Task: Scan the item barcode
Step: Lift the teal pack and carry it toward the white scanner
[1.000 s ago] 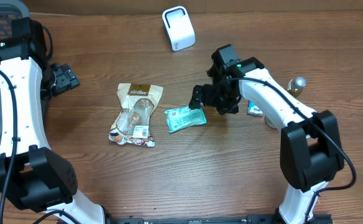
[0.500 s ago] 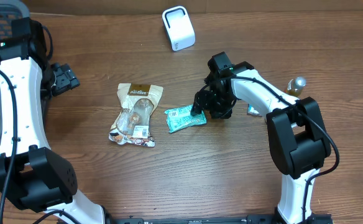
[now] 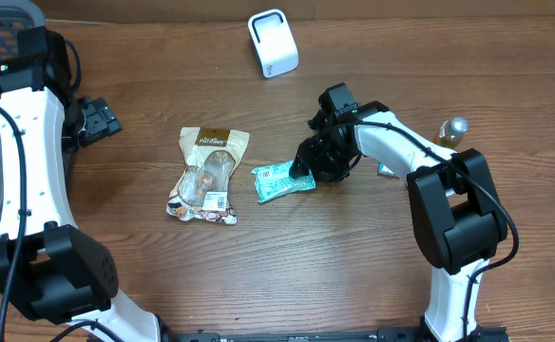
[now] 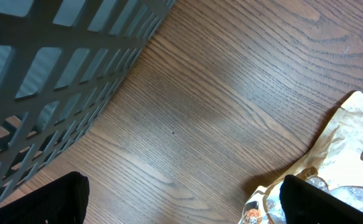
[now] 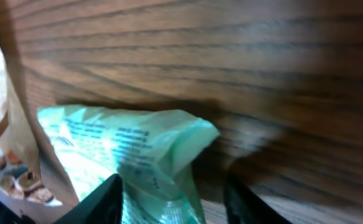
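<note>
Right gripper (image 5: 172, 204) is straddling the green packet (image 5: 125, 146), jaws ajar, not yet clamping; slick film risks slipping out. Left gripper (image 4: 184, 199) is hanging released.

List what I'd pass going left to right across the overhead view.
Basket, left pincer, tan bag, green packet, bottle.

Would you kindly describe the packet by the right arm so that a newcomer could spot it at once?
Start at the middle of the wooden table, beside the right pincer. There lies a small packet with printed text. It is mint green, while the bigger pouch to its left is beige and brown.
</note>
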Controlling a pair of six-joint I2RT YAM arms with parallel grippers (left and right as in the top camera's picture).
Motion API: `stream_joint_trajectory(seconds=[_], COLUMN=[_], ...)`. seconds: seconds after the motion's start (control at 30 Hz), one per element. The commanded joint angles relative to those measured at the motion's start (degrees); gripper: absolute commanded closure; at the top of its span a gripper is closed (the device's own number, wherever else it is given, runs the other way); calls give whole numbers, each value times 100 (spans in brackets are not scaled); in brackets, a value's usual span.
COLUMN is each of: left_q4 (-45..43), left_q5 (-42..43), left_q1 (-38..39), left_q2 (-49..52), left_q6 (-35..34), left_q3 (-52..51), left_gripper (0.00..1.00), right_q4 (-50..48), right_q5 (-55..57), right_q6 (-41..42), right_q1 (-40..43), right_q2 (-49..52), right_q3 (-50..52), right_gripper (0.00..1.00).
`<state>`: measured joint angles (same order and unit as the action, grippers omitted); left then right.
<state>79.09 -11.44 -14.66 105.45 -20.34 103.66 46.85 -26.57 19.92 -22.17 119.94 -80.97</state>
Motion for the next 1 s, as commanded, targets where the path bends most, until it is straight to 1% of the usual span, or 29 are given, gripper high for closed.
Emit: stream_joint_trajectory(seconds=[0.0, 0.07, 0.13, 0.23, 0.33, 0.47, 0.67, 0.87, 0.97], left_q4=[-7, -7, -7, -7, -7, -7, -7, -7, -7], left_q5=[-74, -74, -74, -74, -74, -74, -74, -74, -74], left_q1=[22, 22, 22, 22, 22, 22, 22, 22, 22], left_q2=[57, 57, 57, 57, 57, 57, 57, 57, 57], left_q6=[107, 107, 107, 107, 105, 107, 105, 107, 107], left_q3=[101, 98, 101, 101, 98, 98, 101, 98, 101], left_gripper=[1, 0, 1, 1, 0, 0, 0, 1, 1], right_q4=[-7, -4, -9, -15, -26, 13, 33, -363, -330], right_q5=[72, 68, -2, -59, -87, -330, -330, -352, -282], right_q6=[0, 0, -4, -2, -79, -697, -1342, -1425, -1427], right_q1=[22, 31, 33, 92, 170, 232, 232, 234, 232], right_q2=[63, 63, 63, 61, 44, -118, -640, -1043, -1075], right_q3=[114, 114, 116, 109, 55, -199, -601, -863, -1434], right_gripper=[59, 67, 77, 96, 96, 96, 96, 96, 96])
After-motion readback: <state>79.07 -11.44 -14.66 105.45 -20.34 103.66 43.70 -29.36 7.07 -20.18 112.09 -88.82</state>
